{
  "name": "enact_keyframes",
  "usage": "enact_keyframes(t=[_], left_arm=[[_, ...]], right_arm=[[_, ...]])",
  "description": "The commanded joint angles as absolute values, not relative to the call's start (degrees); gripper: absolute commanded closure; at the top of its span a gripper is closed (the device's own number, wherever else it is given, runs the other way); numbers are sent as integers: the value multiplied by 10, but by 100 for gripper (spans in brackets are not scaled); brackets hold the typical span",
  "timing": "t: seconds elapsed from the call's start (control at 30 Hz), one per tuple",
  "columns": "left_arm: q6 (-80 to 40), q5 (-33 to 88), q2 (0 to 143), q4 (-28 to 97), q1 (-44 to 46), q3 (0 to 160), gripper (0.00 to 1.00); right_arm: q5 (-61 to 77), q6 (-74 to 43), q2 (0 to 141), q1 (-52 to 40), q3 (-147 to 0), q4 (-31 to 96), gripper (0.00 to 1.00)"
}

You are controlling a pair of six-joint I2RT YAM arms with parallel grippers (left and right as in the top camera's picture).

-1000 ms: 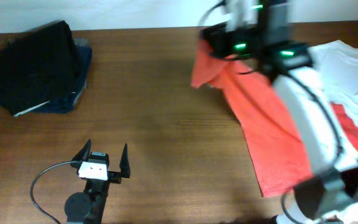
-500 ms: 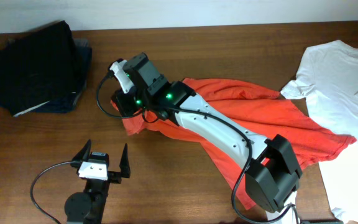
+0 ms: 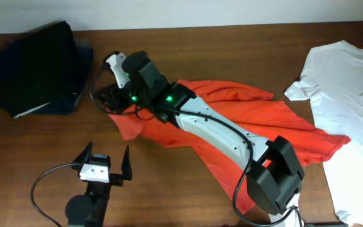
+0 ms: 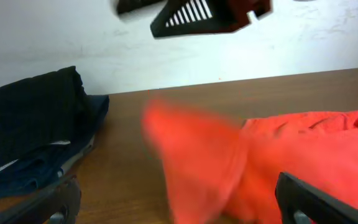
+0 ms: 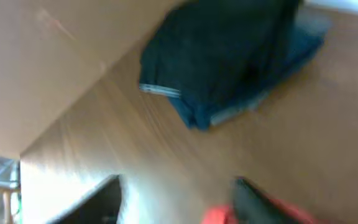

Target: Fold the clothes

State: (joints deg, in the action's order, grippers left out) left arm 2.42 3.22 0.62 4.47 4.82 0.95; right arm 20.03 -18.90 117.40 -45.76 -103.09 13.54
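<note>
Overhead gives the count: one red-orange T-shirt (image 3: 257,123), one white shirt (image 3: 351,88), one dark pile (image 3: 36,66) and two arms on the table (image 3: 188,38). The T-shirt lies crumpled across the middle of the table, from just below the right gripper (image 3: 108,102) out toward the white shirt, where its far tip touches or slips under that shirt's edge. The right arm (image 3: 213,126) stretches over the cloth and hides a long strip of it. No logo or lettering shows anywhere.

The left gripper (image 3: 104,162) sits near the front edge with its fingers spread wide and nothing between them, close to the T-shirt's near corner but apart from it. The left wrist view shows that corner as a blurred red flap raised off the wood.

The dark pile in the far left corner shows two layers, black over navy, with a pale strip at the fold. The white shirt is cut off by the right edge of the frame.

The right wrist view is badly smeared: two dark fingers (image 5: 98,199) stand apart, with a scrap of red (image 5: 219,214) at the bottom edge. The right gripper is opening and letting the cloth go.
</note>
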Motion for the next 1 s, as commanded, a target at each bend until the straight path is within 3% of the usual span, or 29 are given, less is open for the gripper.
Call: enact_keyframes(t=[0.0,0.1,0.37,0.4,0.43,0.47,0.5,0.53,0.83,0.97], left_arm=[[33,41,4,43,51,5,1],[33,41,4,43,51,5,1],[33,41,4,43,51,5,1],[33,41,4,43,51,5,1],[33,41,4,43,51,5,1],[33,41,4,43,51,5,1],[33,41,4,43,51,5,1],[33,41,4,43,51,5,1],[33,41,4,43,51,5,1],[33,41,4,43,51,5,1]], right_arm=[[206,-189,1179,-442,-1049,105,19],[205,-189,1152,-377,-1056,161,2],[201,-164,1110,-110,-1055,521,2],[197,-157,1112,-94,-1053,533,5],[184,-157,1117,-76,-1047,540,49],[172,-157,1121,-70,-1044,541,72],[157,-157,1130,-68,-1039,540,90],[146,-157,1154,-70,-1031,531,96],[143,-189,1363,-90,-1021,464,96],[67,-235,1401,-108,-1021,389,96]])
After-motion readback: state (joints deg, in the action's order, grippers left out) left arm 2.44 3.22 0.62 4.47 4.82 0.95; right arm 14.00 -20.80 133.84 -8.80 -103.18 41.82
